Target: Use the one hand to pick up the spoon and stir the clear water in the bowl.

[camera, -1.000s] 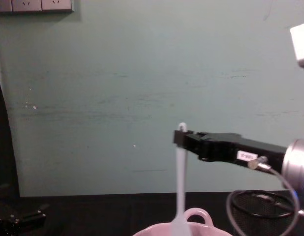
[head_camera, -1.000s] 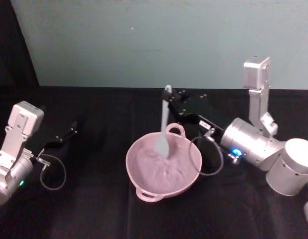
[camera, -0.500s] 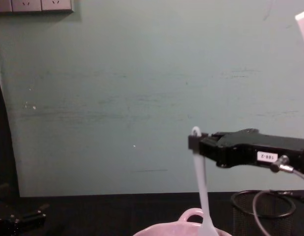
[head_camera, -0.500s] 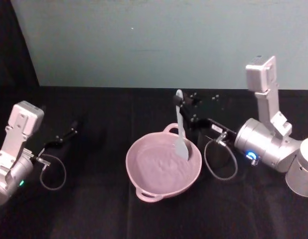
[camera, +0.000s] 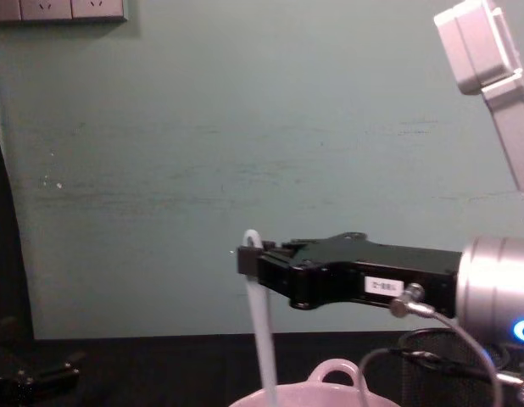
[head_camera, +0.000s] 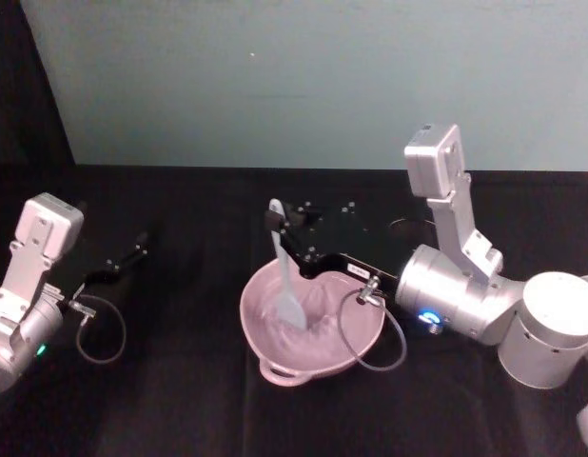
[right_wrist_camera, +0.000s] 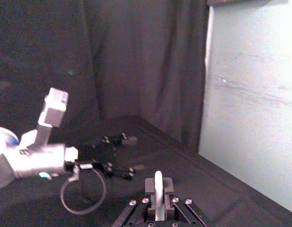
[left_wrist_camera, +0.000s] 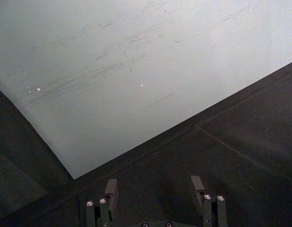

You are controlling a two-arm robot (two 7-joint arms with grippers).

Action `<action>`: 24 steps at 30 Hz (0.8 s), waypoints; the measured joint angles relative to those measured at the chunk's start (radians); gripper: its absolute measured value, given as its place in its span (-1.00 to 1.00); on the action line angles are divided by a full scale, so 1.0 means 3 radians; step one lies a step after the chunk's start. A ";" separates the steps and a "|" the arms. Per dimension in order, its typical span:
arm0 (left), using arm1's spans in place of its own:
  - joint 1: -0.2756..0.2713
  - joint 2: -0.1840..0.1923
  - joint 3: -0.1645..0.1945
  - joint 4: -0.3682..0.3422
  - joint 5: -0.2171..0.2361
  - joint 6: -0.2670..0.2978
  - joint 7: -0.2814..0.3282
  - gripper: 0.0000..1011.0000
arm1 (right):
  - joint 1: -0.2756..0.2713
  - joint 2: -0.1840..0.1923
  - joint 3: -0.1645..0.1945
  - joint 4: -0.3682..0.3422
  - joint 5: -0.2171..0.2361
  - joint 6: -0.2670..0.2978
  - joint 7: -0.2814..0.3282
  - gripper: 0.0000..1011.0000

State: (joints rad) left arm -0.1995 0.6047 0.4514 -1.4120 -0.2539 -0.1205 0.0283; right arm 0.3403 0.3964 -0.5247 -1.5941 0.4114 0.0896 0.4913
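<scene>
1. Head view: the right pincer [head_camera: 276, 218] is clamped on the loop end of the spoon [head_camera: 286, 281], holding it nearly upright.
2. The spoon's paddle head sits down inside the pink bowl [head_camera: 246, 309], toward its left side; the bowl stands on the black surface [head_camera: 180, 400].
3. The left pincer [head_camera: 134, 252] is well to the left of the bowl, its jaws standing apart.

A pale teal wall [head_camera: 275, 76] rises behind the black-draped table [head_camera: 180, 400].

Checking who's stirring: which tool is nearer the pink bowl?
Right. The right tool holds the spoon over the bowl; the left tool sits parked far to its left.
</scene>
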 joint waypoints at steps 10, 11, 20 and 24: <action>0.0000 0.0000 0.0000 0.0000 0.0000 0.0000 0.0000 0.99 | 0.0212 -0.0225 -0.0057 0.0389 0.0127 -0.0129 0.0097 -0.78; 0.0000 0.0000 0.0000 0.0000 0.0000 0.0000 0.0000 0.99 | 0.0228 -0.0236 -0.0056 0.0426 0.0131 -0.0137 0.0097 -0.78; 0.0000 0.0000 0.0000 0.0000 0.0000 0.0000 0.0000 0.99 | 0.0236 -0.0198 0.0084 0.0596 0.0183 -0.0190 0.0015 -0.78; 0.0000 0.0000 0.0000 0.0000 0.0000 0.0000 0.0000 0.99 | 0.0155 -0.0107 0.0179 0.0495 0.0201 -0.0192 -0.0043 -0.78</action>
State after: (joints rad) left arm -0.1995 0.6047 0.4514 -1.4120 -0.2539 -0.1206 0.0283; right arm 0.3869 0.3643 -0.4709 -1.4456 0.4717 0.0320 0.4784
